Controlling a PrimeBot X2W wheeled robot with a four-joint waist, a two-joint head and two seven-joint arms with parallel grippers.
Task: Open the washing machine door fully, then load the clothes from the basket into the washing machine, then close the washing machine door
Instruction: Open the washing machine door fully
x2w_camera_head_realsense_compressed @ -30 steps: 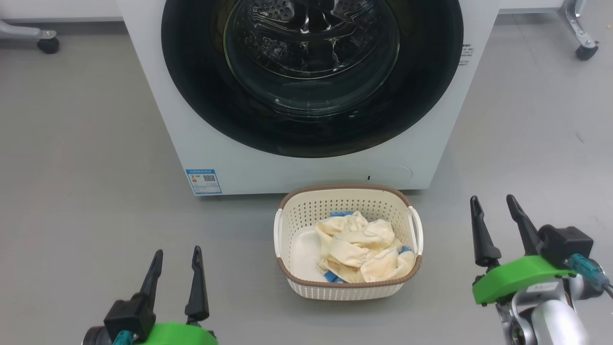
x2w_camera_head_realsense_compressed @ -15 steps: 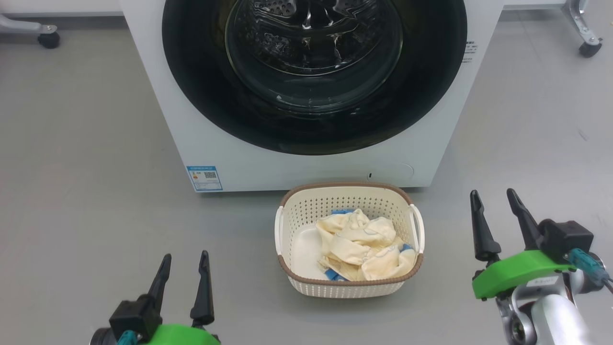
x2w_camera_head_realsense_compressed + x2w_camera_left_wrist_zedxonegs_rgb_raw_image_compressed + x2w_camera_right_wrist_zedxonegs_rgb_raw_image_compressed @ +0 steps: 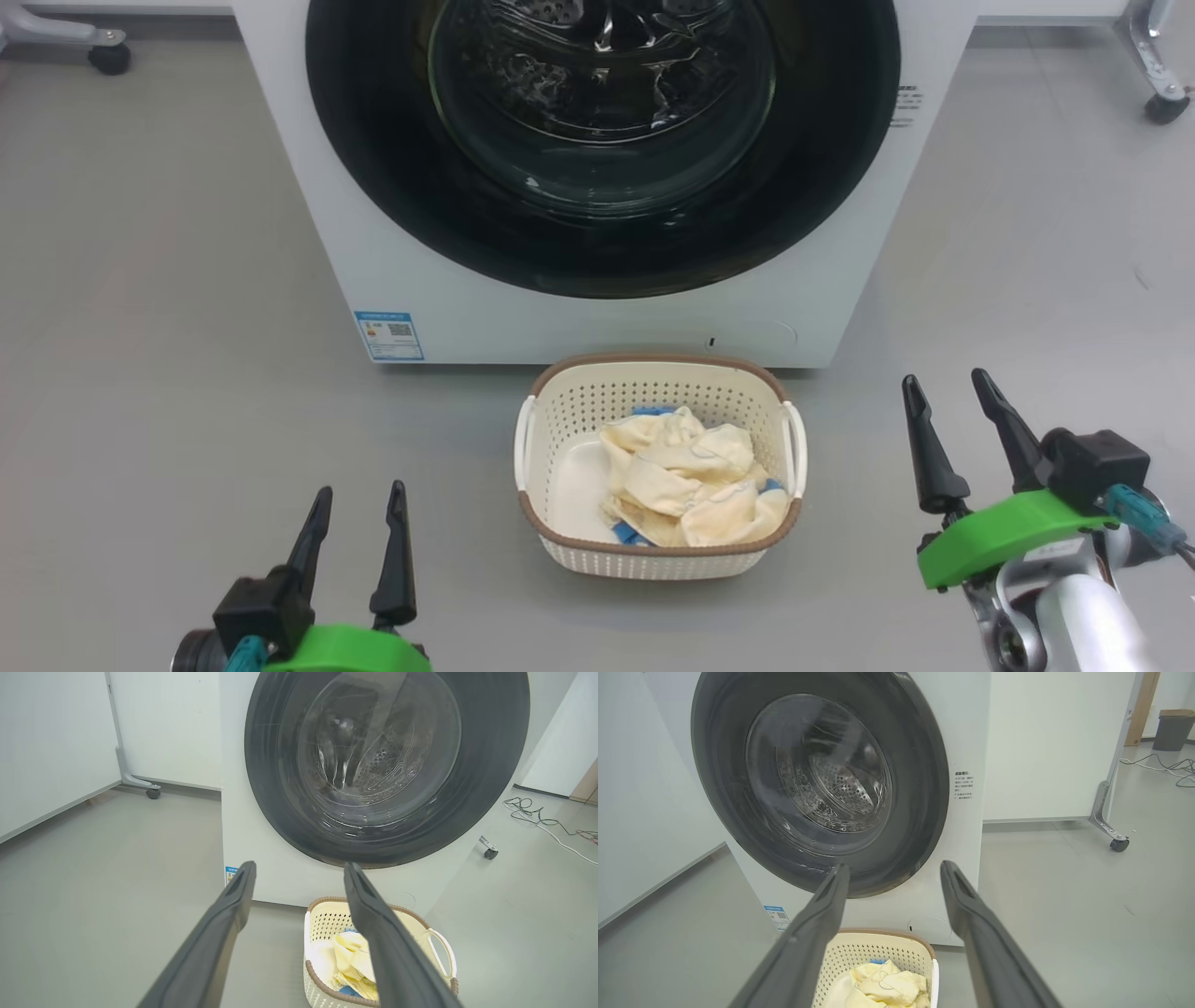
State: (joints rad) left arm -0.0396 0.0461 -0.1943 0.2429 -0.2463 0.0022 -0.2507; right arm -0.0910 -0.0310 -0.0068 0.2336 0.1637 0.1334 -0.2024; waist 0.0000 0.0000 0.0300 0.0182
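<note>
The white washing machine [image 3: 523,308] stands ahead with its round black-ringed washing machine door [image 3: 822,187] flat against the front, the steel drum showing through the glass. On the floor just before it sits the cream basket [image 3: 560,425], holding pale yellow clothes [image 3: 681,471] with blue trim. My left gripper [image 3: 361,499] hovers open at the lower left, apart from the basket. My right gripper [image 3: 943,390] is open too, to the basket's right. Through each wrist view the door [image 3: 490,765] [image 3: 920,765] and basket [image 3: 322,914] [image 3: 878,952] lie beyond open, empty fingers [image 3: 224,919] [image 3: 817,914].
Grey floor surrounds the machine. Castor legs of white panels stand at the back left [image 3: 107,56] and back right [image 3: 1162,103]. Cables [image 3: 546,821] lie on the floor to the machine's right. A blue label [image 3: 388,336] marks the machine's lower left corner.
The head camera has shifted a little, so the basket and the machine's lower front slid slightly left and up. Both grippers stay open and empty in about the same places.
</note>
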